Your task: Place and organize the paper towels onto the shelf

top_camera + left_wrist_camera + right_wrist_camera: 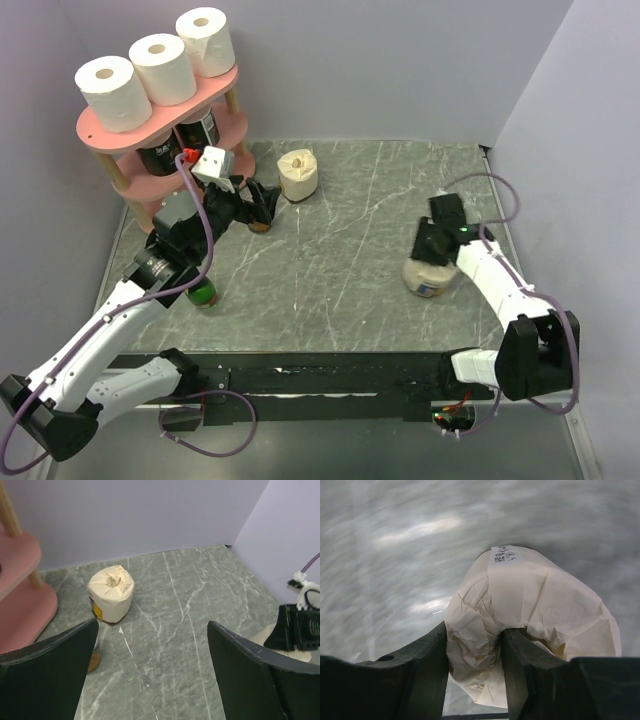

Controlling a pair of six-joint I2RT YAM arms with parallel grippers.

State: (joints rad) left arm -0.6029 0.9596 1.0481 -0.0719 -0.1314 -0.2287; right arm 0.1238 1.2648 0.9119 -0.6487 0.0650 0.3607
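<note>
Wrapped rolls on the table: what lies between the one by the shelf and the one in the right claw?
Only bare table, as the top view shows, between the shelf-side roll and the gripped roll in the right claw.

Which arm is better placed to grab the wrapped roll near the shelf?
Left, probably: left gripper, open, faces that roll by the shelf; right gripper is shut on another roll, farther off.

On the shelf (100, 138), the top board is filled by 3 paper towels (162, 68), and dark cans (200, 128) crowd the tier beneath. A wrapped roll (298, 173) stands near the shelf's right end; between it and the second wrapped roll (430, 280) at right, the tabletop (350, 250) lies open.
</note>
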